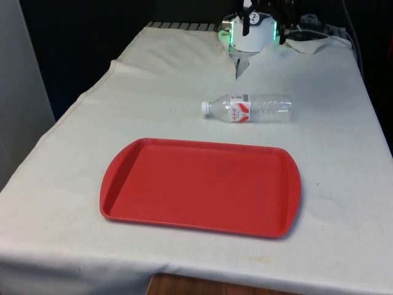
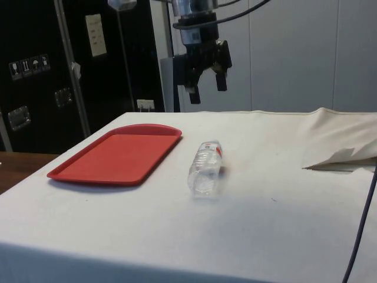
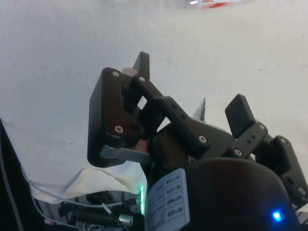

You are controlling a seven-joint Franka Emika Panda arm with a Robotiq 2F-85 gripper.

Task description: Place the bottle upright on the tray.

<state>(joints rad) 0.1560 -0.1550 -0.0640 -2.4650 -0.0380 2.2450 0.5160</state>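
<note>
The red tray [image 1: 200, 186] lies nearest the camera in the front view, flat on the white-clothed surface [image 1: 344, 184], its raised rim running all round and its floor bare. High above the surface, the hand [image 2: 205, 88] hangs with its two black fingers [image 2: 221, 79] spread apart and nothing between them. In the wrist view the hand [image 3: 192, 91] shows the same wide gap between its fingers [image 3: 240, 113], with white cloth beneath.

Below the hand and on the robot's side of the tray, the bottle [image 1: 248, 107] lies on its side, clear plastic with a red and white label and a white cap [image 1: 207, 107]. The cap points towards the front view's left. In the side view the bottle [image 2: 205, 168] rests just beyond the tray's [image 2: 118, 154] long edge, apart from it and not touching.

Bare cloth surrounds the tray on every side, with a broad band on the front view's right. Past the bottle from the tray, the cloth [image 2: 339, 156] bunches into folds.
</note>
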